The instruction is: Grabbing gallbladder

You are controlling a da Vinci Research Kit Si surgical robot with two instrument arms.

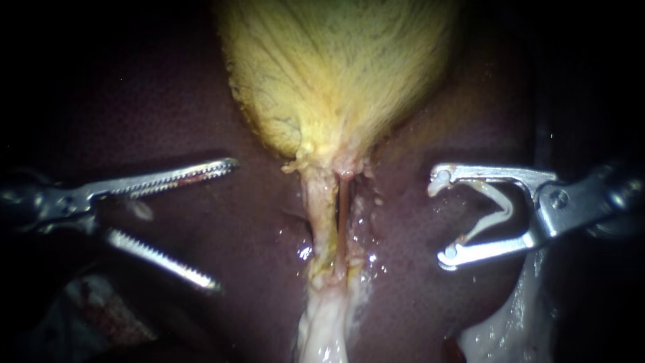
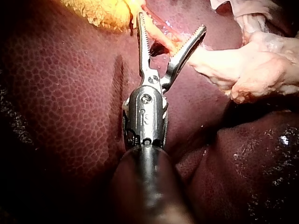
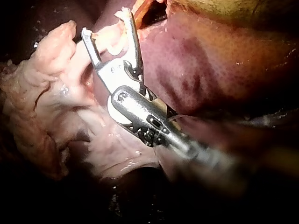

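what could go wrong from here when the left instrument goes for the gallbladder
1. The left instrument holds its toothed pincer open level with the tubes, below the gallbladder; closing there might catch a tube or the liver instead.
2. Those teeth could tear the gallbladder wall if the bite is thin.
3. The right instrument carries an open clip beside the tubes; pulled tissue may drag against it.
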